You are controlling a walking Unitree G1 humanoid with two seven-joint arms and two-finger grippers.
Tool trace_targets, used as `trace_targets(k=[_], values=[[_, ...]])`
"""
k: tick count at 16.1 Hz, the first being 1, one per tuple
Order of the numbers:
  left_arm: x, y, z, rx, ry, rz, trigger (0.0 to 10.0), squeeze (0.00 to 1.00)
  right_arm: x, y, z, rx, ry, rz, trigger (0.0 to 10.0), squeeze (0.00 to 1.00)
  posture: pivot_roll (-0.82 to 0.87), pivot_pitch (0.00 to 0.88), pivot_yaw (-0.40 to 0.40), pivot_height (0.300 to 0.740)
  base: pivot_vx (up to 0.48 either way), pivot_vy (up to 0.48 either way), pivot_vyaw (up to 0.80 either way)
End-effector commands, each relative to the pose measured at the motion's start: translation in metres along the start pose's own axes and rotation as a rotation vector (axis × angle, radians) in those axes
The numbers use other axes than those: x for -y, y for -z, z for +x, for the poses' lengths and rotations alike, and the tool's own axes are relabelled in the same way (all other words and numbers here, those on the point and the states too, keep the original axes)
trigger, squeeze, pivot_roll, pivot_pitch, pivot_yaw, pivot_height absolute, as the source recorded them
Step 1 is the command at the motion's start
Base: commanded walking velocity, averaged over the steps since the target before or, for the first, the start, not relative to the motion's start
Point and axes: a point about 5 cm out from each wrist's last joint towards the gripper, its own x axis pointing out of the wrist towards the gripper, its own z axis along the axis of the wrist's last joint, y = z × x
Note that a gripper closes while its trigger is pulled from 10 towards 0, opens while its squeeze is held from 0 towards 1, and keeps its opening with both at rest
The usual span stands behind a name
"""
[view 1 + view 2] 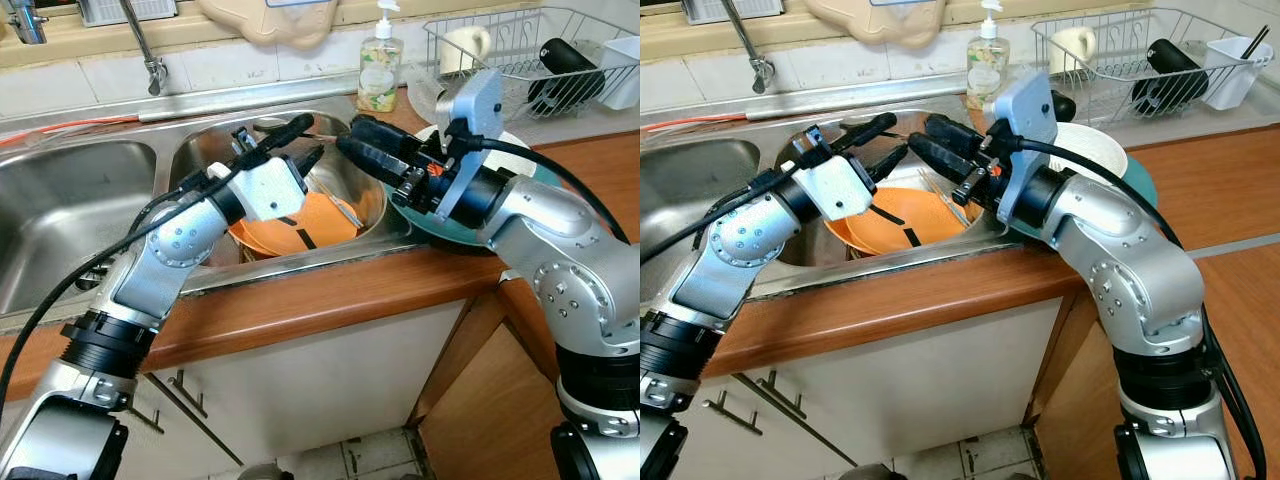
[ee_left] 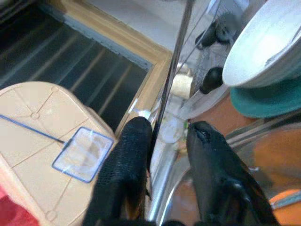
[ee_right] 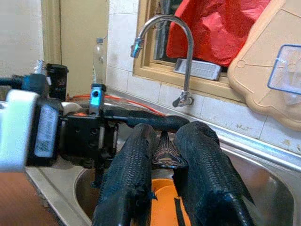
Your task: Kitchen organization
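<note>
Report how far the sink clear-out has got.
Done: a white plate on a teal one sits on the counter, and the dish rack holds a mug and a dark bottle. In hand: both pincers, left and right, hover over the sink. Left: the orange plates still in the basin.

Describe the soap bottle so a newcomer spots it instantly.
Start at the steel double sink; behind its right basin, on the ledge left of the wire dish rack, stands the soap bottle. It is the lone clear pump bottle, white pump on top, green-patterned label.
</note>
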Motion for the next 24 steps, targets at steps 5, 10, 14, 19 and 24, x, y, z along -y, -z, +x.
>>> trace_targets(k=[5, 10, 14, 19, 24], values=[[-0.003, 0.007, 0.0, -0.037, -0.022, 0.066, 0.0, 0.0, -0.005, -0.004, 0.006, -0.007, -0.046, -0.021, 0.0, 0.0, 0.01, 0.0, 0.053, 0.74, 0.0, 0.0, 0.0], [-0.002, 0.009, 0.0, -0.042, -0.026, 0.096, 0.0, 0.0, -0.005, -0.003, 0.008, -0.012, -0.051, -0.028, 0.0, 0.0, 0.02, 0.0, 0.044, 0.74, 0.0, 0.0, 0.0], [-0.004, 0.014, -0.002, -0.066, -0.021, 0.111, 0.0, 0.0, 0.001, -0.001, 0.012, -0.022, -0.011, -0.023, 10.0, 0.9, 0.03, 0.0, 0.04, 0.74, 0.0, 0.0, 0.0], [-0.005, 0.037, -0.01, -0.183, -0.001, 0.085, 0.0, 0.0, 0.006, 0.001, 0.008, -0.036, 0.06, -0.052, 10.0, 0.0, 0.0, 0.0, 0.072, 0.74, 0.0, 0.0, 0.0], [0.018, 0.096, -0.028, -0.584, 0.156, -0.078, 0.0, 0.0, -0.01, 0.02, -0.007, -0.148, -0.014, -0.049, 10.0, 0.0, -0.01, 0.0, 0.074, 0.74, 0.0, 0.0, 0.0]])
